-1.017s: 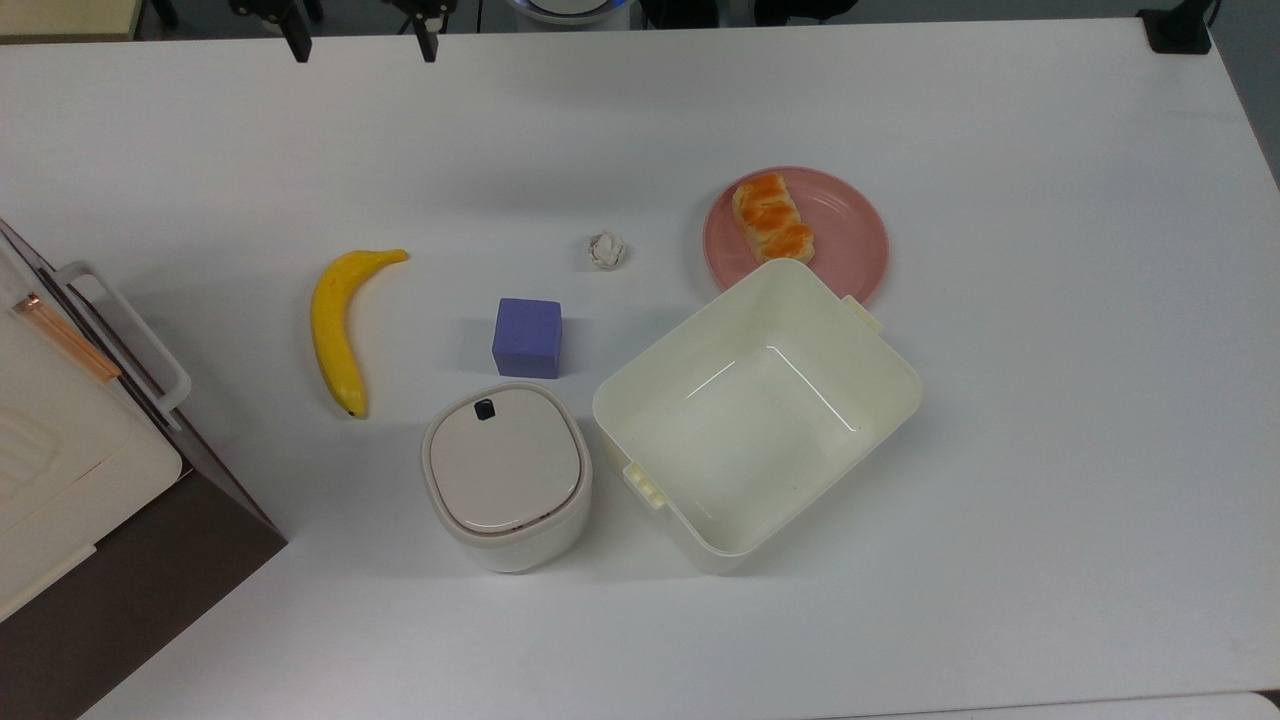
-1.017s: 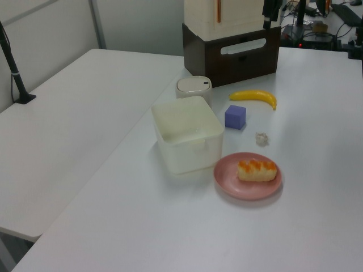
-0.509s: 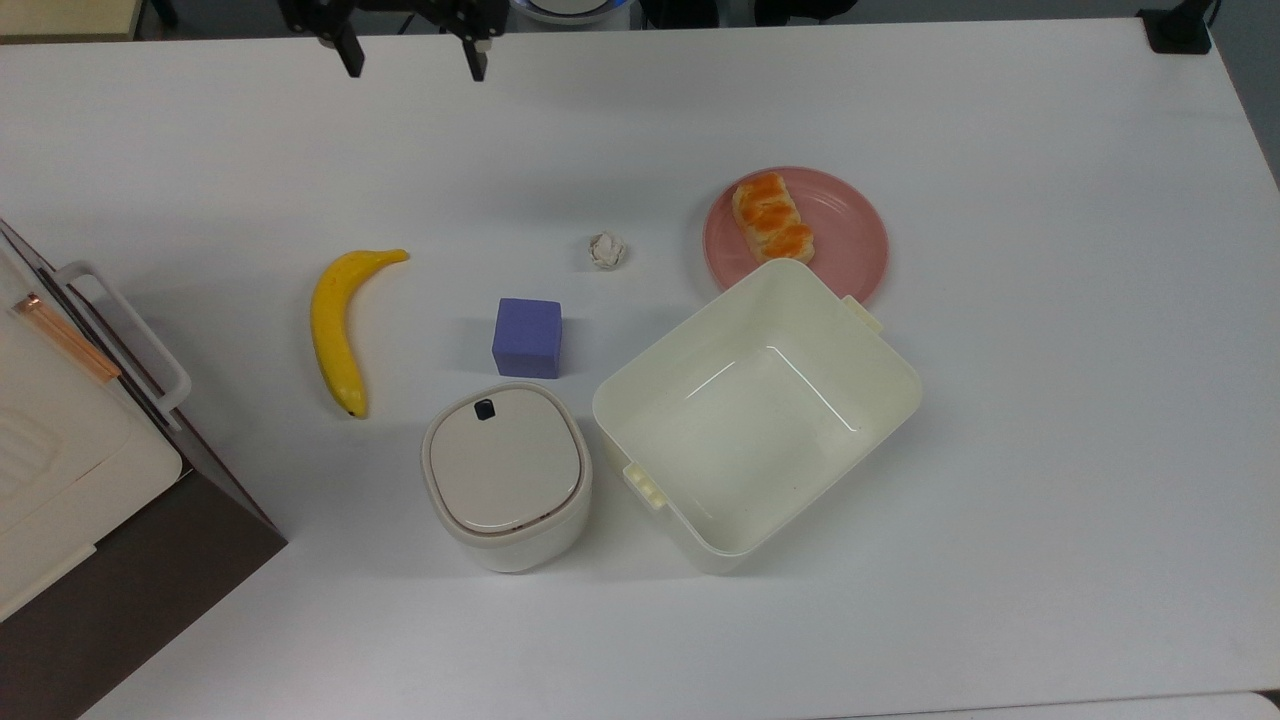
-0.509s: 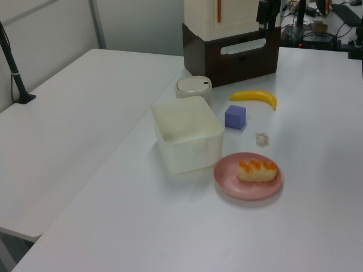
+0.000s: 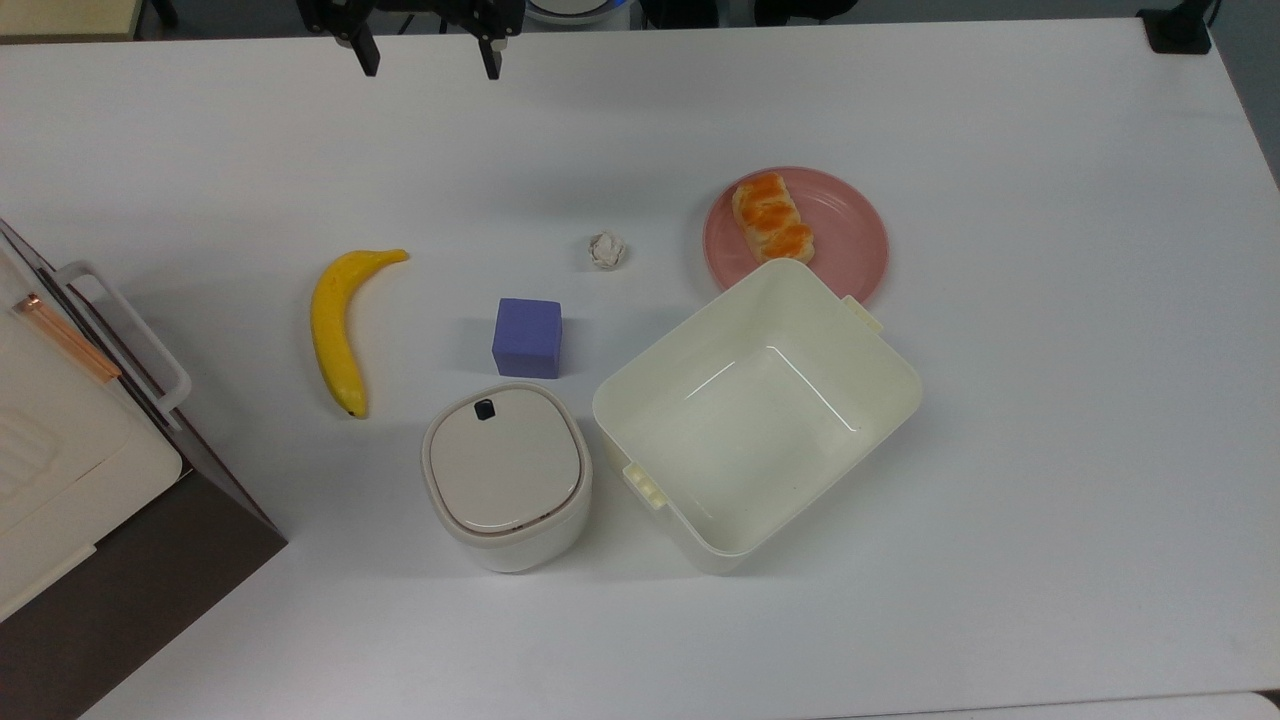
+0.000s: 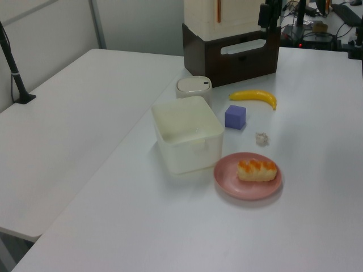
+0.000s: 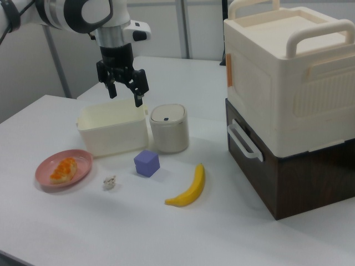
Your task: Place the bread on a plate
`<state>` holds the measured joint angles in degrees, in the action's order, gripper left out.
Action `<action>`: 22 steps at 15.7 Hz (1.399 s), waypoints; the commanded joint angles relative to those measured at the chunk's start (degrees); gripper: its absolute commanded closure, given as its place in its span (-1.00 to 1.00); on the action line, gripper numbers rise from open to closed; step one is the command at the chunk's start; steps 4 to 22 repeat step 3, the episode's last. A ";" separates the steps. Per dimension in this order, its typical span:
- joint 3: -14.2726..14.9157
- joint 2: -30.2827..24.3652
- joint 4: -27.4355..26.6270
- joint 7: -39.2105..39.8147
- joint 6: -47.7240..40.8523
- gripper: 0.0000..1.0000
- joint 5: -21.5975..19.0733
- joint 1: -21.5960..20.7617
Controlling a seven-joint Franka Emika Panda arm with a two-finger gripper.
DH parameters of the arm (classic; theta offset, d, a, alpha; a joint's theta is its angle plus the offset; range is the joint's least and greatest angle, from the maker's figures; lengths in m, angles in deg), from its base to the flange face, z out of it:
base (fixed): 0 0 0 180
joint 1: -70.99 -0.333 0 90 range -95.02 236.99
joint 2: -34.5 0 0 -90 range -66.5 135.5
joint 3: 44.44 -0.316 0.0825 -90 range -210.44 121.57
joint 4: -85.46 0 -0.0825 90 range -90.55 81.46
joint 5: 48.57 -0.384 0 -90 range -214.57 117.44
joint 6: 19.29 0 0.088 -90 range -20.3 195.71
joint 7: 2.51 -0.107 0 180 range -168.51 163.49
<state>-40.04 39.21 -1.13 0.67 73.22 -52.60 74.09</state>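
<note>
Gripper spread wide, empty, raised above the white table near the top view's far edge. Bread well apart, toward four o'clock from the gripper in the top view: oblong, pale-sided, glossy orange-brown on top, lying on the round pink plate in its nine-o'clock half. Plate flat with raised rim, touching the smooth cream rectangular tub at its six o'clock.
</note>
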 commanded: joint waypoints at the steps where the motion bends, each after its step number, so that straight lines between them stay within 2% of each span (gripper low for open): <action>1: 0.52 -2.16 -2.98 -1.15 2.49 -1.00 1.14 -1.17; 22: 0.52 -2.07 -2.98 -1.07 2.58 -1.00 1.23 -1.17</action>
